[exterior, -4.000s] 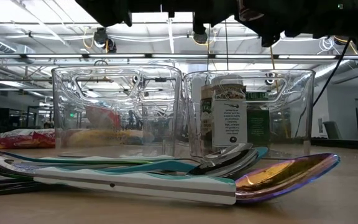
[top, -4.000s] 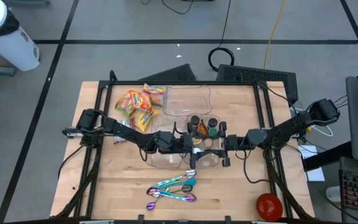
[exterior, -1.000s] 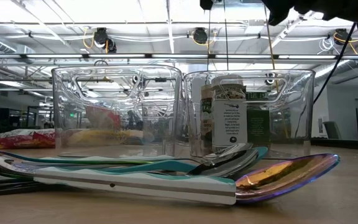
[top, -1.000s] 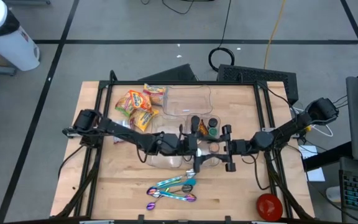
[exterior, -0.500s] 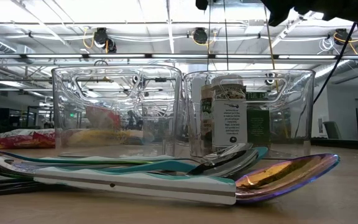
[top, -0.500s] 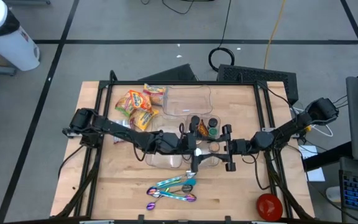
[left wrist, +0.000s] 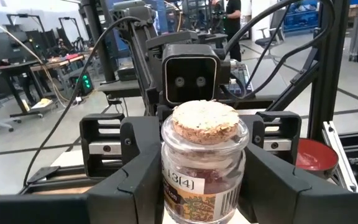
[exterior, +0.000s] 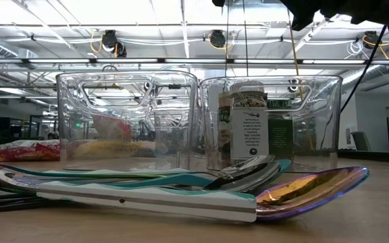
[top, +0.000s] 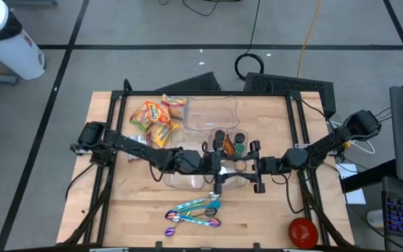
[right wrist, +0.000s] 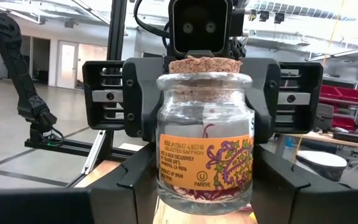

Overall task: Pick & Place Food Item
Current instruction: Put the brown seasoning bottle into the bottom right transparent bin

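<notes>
A small glass jar (right wrist: 205, 137) with a cork stopper and an orange label hangs upright above the table's middle, also seen in the left wrist view as the jar (left wrist: 204, 168). My left gripper (left wrist: 202, 149) comes from the table's left and my right gripper (right wrist: 205, 158) from its right. They face each other, each shut on the jar. From above, the left gripper (top: 219, 168) and the right gripper (top: 255, 168) stand over two clear bins (top: 187, 178). One bin (exterior: 269, 121) holds other spice jars (exterior: 252, 125). My left gripper pinches the jar's glass body between its two fingers, one on each side (left wrist: 166, 180), below the shoulder. The fingers come about level from the table's left. The jar stands upright, lifted clear. My right gripper pinches the jar's lower body by its two sides (right wrist: 163, 171) between its two fingers. The fingers come from the table's right, slanting a little upward. The jar is upright and clear of the bins, its cork on top.
Snack bags (top: 156, 119) and another clear bin (top: 212, 112) lie at the far left. Several coloured spoons (top: 194, 213) lie near the front edge, close before the low camera (exterior: 181, 192). A red round thing (top: 303, 231) sits at the near right corner.
My left gripper's fingers have drawn in a little toward the jar, and its wrist has tipped slightly. My right gripper and the jar have risen a little and moved a little sideways.
</notes>
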`<act>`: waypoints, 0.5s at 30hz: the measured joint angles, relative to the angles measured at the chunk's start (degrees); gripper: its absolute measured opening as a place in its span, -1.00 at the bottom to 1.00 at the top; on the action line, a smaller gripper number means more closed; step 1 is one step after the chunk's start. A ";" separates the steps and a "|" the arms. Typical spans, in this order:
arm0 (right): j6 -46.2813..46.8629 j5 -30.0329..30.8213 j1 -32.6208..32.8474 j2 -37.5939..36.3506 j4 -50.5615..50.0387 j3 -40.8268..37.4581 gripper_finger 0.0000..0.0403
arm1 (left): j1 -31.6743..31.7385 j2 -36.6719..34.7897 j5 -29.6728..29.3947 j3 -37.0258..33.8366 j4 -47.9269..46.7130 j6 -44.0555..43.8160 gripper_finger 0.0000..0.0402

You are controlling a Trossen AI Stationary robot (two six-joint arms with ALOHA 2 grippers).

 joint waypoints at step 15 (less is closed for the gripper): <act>4.94 -0.53 -0.14 -0.78 -7.82 0.16 0.28 | -0.99 -1.51 -1.56 -0.23 -3.40 -0.40 -0.03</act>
